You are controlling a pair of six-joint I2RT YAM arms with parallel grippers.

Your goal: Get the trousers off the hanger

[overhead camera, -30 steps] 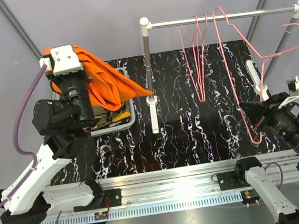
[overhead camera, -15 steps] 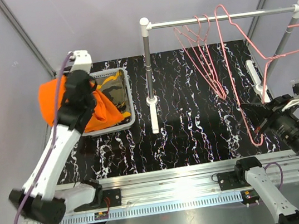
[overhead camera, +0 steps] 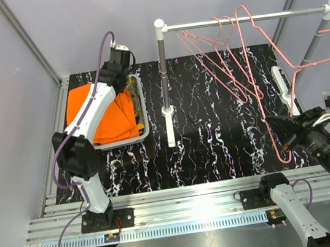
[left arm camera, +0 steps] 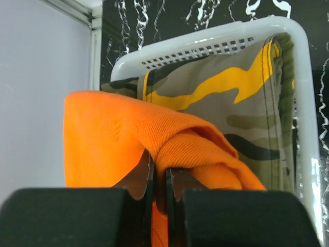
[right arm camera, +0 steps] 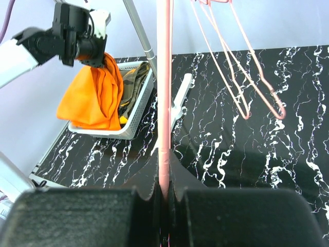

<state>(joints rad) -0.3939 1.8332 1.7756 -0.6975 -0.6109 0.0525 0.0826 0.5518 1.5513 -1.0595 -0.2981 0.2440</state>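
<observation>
- There's the left claw (left arm camera: 158, 170), pinched tight on a fold of the plain bright orange cloth trousers (left arm camera: 113, 128), up over the white perforated plastic basket (left arm camera: 205, 38) at the far left of the black, white-veined marble-look tabletop (overhead camera: 215, 128)
- From overhead, the left arm (overhead camera: 91, 109) lies right across that pinch, so the fingertips are hidden there; only the wrist view shows them
- The orange cloth drops from the claw, covers most of the basket and spills past its left rim; in the wrist view the dark finger bodies cut off its lower end
- Inside the basket, the olive and yellow-orange camouflage cloth trousers (left arm camera: 247, 103) lie against the right wall, one side tucked under the orange
- Anything deeper in the basket is covered and can't be made out
- Over on the right, the right claw (right arm camera: 163, 191) is closed on a thin pink wire hanger (right arm camera: 164, 77), the wire running straight up from between the fingers and out of the top of the wrist view
- Overhead, that hanger's hook sticks out by the right post of the silver metal rail (overhead camera: 242, 19)
- More pink wire hangers (overhead camera: 231, 70) hang tilted from the same rail; their wires overlap, so the count is hard to call
</observation>
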